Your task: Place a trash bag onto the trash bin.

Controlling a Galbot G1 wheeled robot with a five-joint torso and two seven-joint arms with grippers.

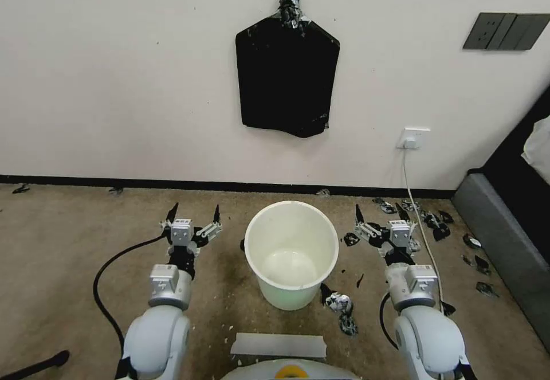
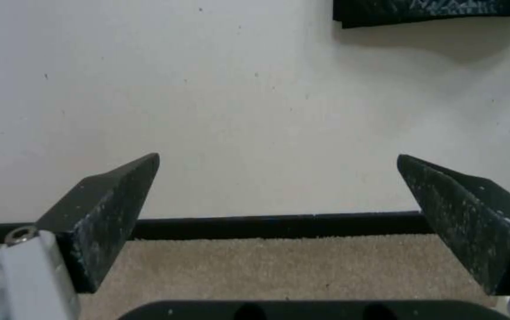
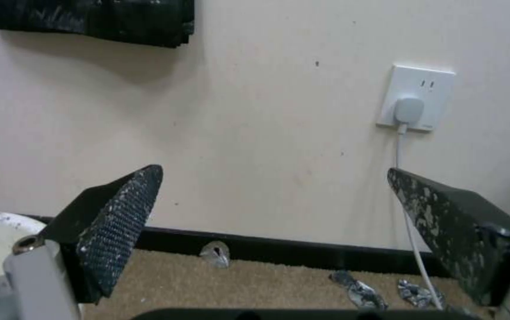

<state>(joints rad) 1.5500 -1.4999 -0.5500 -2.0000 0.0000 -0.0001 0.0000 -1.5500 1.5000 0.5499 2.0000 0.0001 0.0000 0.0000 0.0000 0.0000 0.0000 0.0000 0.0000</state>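
A: Where's the bag?
B: No loose bag in sight. On the cream wall (image 1: pixel 114 82) hangs a flat black plastic bundle with a taped, knotted top (image 1: pixel 287 76), straight above the bin. Its lower edge also shows in the left wrist view (image 2: pixel 432 11) and the right wrist view (image 3: pixel 89 20).
A: Bin?
B: The round cream-white plastic bucket (image 1: pixel 291 254) sits upright on the tan carpet (image 1: pixel 69 236), between the two arms, near the black baseboard (image 1: pixel 172 185).
A: Arms?
B: Both stretched forward, low, level with the bin rim. Left claw (image 1: pixel 193 215) beside the bin, spread wide, holding nothing. Right claw (image 1: pixel 378 215) on the other side, same: spread wide, holding nothing.
A: Floor?
B: Small torn black scraps (image 1: pixel 427 216) around the right claw, more just beside the bin base.
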